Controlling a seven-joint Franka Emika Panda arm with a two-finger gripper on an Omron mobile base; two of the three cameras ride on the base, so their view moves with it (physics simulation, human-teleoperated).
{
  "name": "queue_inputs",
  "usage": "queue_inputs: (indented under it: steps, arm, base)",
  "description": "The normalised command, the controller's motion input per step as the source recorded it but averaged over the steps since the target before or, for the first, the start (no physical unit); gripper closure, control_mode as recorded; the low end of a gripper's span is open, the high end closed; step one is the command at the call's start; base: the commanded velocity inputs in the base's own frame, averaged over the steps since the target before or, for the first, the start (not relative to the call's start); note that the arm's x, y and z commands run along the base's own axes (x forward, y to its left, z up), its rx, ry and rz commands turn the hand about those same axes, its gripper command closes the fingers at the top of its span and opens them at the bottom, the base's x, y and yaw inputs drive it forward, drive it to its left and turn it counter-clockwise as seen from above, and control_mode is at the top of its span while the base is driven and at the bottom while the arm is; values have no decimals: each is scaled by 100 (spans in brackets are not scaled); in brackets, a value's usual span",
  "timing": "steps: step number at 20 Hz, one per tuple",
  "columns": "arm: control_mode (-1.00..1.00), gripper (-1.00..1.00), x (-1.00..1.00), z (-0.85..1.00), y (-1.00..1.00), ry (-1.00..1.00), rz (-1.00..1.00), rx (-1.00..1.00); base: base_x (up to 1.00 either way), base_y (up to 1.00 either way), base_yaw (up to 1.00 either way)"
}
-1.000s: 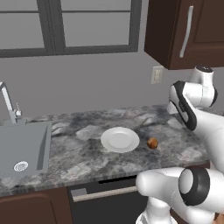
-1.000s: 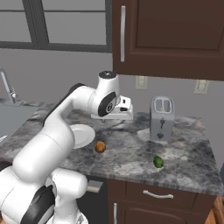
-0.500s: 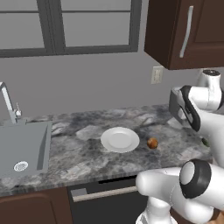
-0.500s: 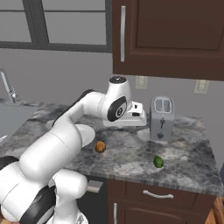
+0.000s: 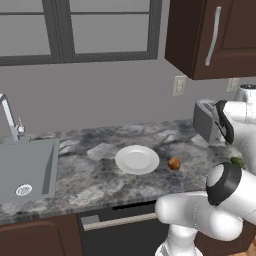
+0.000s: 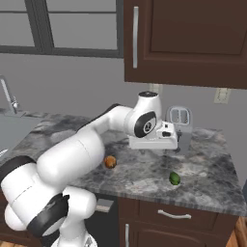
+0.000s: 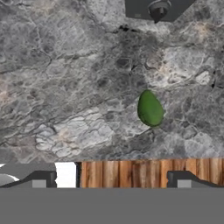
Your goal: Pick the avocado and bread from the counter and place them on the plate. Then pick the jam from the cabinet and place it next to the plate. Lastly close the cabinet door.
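Pincer (image 7: 112, 179), jaws spread wide and empty, held above the bench (image 7: 78, 87) with both dark fingertips (image 7: 41, 179) at the lower edge of the hand view. Beyond the tips lies the avocado (image 7: 150, 108), a smooth, dark-green, egg-shaped body resting alone on the stone, clear of the pincer; in the right base view the avocado (image 6: 174, 179) sits near the front edge of the bench (image 6: 212, 183), below and just right of the pincer (image 6: 169, 137). The bench is grey-and-white marbled stone over dark brown cupboards. Behind the pincer stands a grey metal toaster (image 6: 179, 126), boxy with rounded top; no writing can be read on it. The bread (image 5: 174, 163), a small brown-orange chunk, lies on the stone just right of the plate (image 5: 137, 159), apart from it; the plate is round, plain white and shallow. Left of it is a grey sink (image 5: 25, 170) with a tap. Above, the cabinet (image 6: 193, 43) of dark brown panelled wood is shut, its door (image 6: 140, 38) carrying a thin vertical silver bar handle (image 6: 135, 36).
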Motion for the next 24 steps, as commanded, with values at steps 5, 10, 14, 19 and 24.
queue_inputs:
  steps: [5, 10, 14, 19, 24]
  arm:
    - [-100, -100, -1, -31, -35, 0, -2, 0]
    - [-100, -100, 0, -26, -21, 0, 0, 0]
    - [-100, -100, 0, -21, -16, 1, 0, 0]
    - [-100, -100, 1, -22, -10, 0, 0, 0]
    - [-100, -100, 8, -26, -12, 0, 0, 0]
  base:
    - [0, 0, 0]
    - [0, 0, 0]
    - [0, 0, 0]
    - [0, 0, 0]
    - [0, 0, 0]
